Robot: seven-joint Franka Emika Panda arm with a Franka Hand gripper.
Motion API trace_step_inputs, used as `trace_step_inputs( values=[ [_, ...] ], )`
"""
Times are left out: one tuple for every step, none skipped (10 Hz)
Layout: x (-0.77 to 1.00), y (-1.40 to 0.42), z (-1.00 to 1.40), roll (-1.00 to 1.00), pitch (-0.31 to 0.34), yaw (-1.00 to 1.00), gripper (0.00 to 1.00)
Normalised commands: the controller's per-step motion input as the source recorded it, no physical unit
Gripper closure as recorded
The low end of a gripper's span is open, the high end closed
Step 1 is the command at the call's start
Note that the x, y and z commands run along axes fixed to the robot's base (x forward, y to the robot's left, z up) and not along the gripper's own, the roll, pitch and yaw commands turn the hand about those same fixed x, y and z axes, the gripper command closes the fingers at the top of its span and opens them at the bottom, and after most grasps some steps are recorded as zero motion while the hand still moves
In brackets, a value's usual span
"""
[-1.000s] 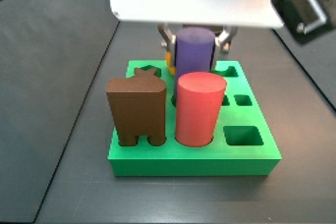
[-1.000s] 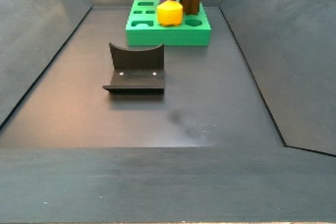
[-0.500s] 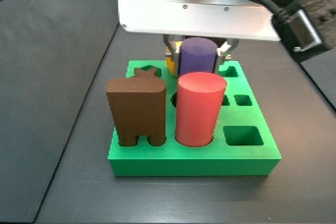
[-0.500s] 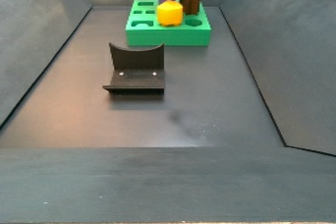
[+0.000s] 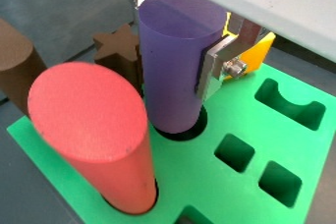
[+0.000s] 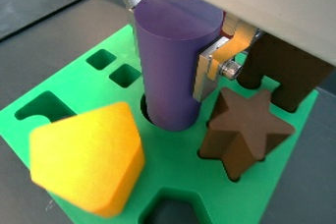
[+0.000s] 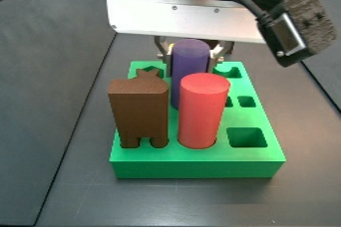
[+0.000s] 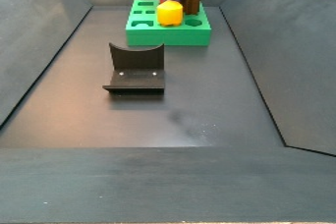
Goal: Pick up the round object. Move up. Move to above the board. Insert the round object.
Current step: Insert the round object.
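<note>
Purple round object (image 6: 178,61) is held upright with its lower end just above a round hole in the green board (image 6: 79,95); gripper (image 6: 197,66) is at its upper part, one silver finger (image 6: 213,69) flat against its side. Yellow block (image 6: 89,157) and brown star piece (image 6: 247,135) sit in the board on either side of it.

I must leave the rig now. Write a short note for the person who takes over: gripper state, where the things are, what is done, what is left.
Gripper: above the board, shut on the purple cylinder.
Purple cylinder: upright, lower end just above a round hole of the green board, between the red cylinder and the yellow block.
Done: pick, lift, move over the board.
Left: insert the cylinder fully, then open and retreat upward.
</note>
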Motion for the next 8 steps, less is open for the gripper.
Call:
trace_step_inputs(
  values=[
    [0.30,0.00,-0.53,0.00,-0.003,0.00,1.00],
    [0.29,0.00,-0.52,0.01,0.000,0.00,1.00],
    [0.24,0.00,-0.55,0.02,0.000,0.00,1.00],
    [0.00,0.00,-0.61,0.06,-0.043,0.00,1.00],
    [0.00,0.00,-0.68,0.10,-0.074,0.00,1.00],
    [0.00,0.00,-0.67,0.12,-0.081,0.03,1.00],
    [0.00,0.00,-0.09,0.00,-0.069,0.00,1.00],
    [0.00,0.00,0.00,0.00,-0.011,0.00,1.00]
  ],
)
